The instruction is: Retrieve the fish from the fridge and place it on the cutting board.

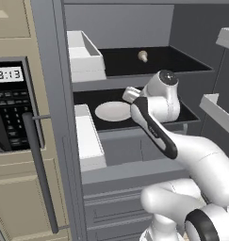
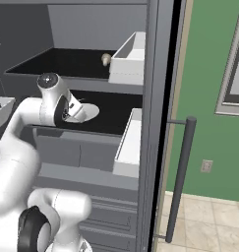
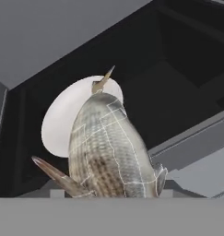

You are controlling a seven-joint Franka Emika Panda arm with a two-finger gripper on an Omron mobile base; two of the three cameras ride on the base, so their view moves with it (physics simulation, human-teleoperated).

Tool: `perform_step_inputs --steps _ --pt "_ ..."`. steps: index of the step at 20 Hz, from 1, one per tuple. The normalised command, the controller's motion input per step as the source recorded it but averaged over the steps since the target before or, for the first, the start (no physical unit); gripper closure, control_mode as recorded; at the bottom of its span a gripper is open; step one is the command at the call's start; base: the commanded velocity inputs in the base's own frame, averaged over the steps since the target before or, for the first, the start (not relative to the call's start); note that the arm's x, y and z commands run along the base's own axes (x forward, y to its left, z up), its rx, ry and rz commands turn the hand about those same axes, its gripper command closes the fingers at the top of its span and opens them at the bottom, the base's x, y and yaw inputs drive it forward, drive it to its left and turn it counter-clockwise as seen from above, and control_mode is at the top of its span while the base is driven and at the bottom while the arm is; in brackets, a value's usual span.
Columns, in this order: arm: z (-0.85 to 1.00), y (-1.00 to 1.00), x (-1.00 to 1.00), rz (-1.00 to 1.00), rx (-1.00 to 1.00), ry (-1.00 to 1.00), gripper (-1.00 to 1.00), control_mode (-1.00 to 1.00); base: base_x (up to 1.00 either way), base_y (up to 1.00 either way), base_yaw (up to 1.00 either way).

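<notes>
The fish [image 3: 111,147], grey-beige, scaled and mottled, fills the lower middle of the hand view, very close to the camera. It hangs clear above the round white plate [image 3: 62,115] and hides my fingertips, so my gripper is shut on it. My hand [image 1: 130,95] reaches into the open fridge [image 1: 59,94] at the middle black shelf, just over the plate [image 1: 111,111]. From the right side the wrist [image 2: 67,108] hides most of the plate [image 2: 93,112]. The cutting board is out of view.
A small beige knob-like item [image 1: 143,55] lies on the upper shelf. White bins [image 1: 83,54] [image 1: 90,136] line the left side of the shelves. The microwave [image 1: 10,108] and a long dark bar handle [image 1: 38,169] stand to the left. Door shelves [image 1: 219,110] jut in at the right.
</notes>
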Motion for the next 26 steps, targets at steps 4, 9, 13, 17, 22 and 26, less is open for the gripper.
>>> perform_step_inputs --steps 4,9,13,17,22,26 --pt "0.00 0.00 -0.45 0.00 -0.05 0.11 1.00 -1.00 0.00 0.00 0.00" --pt "0.00 0.00 -0.62 0.00 -0.06 0.09 1.00 -1.00 0.00 0.00 0.00" --pt "-0.06 0.00 -0.61 0.00 -0.11 0.04 1.00 -1.00 0.00 0.00 0.00" --pt "-0.14 -0.18 -0.50 0.01 -0.14 0.00 1.00 -1.00 0.00 0.00 0.00" --pt "0.00 -0.48 -0.22 0.04 -0.10 0.09 1.00 -1.00 0.00 0.00 0.00" --pt "0.00 -0.64 -0.15 0.07 -0.07 0.12 1.00 -1.00 0.00 0.00 0.00"
